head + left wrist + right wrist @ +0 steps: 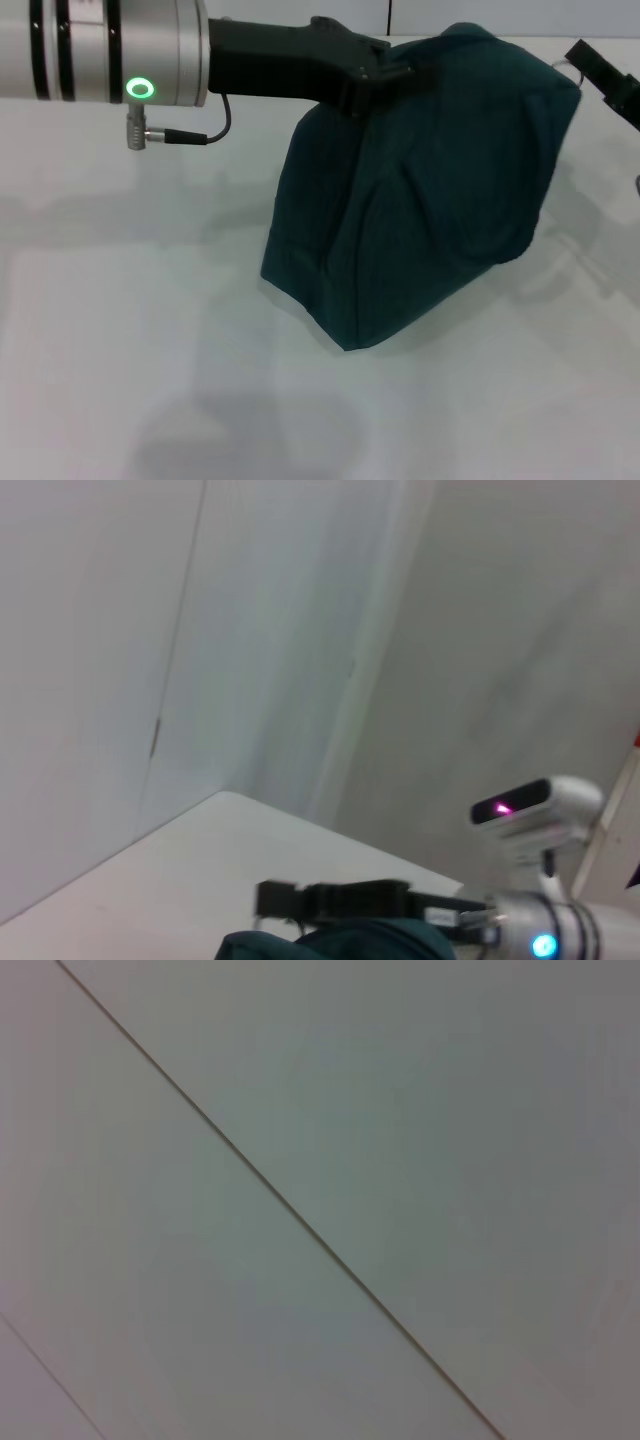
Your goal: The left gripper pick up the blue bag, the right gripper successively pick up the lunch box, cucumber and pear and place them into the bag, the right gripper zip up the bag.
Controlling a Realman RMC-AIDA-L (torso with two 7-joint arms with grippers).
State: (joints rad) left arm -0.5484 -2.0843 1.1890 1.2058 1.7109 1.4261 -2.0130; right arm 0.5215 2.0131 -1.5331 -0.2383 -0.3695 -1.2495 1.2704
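- Blue bag (pixel 430 190) stands on white counter (pixel 120 330), centre-right in head view, bulky and slumped, base on the surface; biggest thing in sight.
- Left pincer (pixel 395 72) comes in from the left on a black arm w/ silver cuff (pixel 110 50), green ring light on the cuff. Its tip sits at the bag's top edge, touching the fabric; looks clenched on the bag top, fingertips partly buried in cloth.
- Small grey cable plug (pixel 140 133) hangs under the cuff, cable looping back to the arm.
- Right pincer (pixel 605 75) only partly in frame at far right edge of head view, just beside the bag's upper corner; can't tell open/closed state.
- Left wrist view: bag top (pixel 340 942) at the lower edge, right arm's black pincer (pixel 275 900) lying across behind it, white wall (pixel 300 630) beyond.
- Right wrist view: plain pale surface w/ a thin diagonal seam (pixel 280 1200), nothing else.
- Lunch box, cucumber, pear: not visible in any view.
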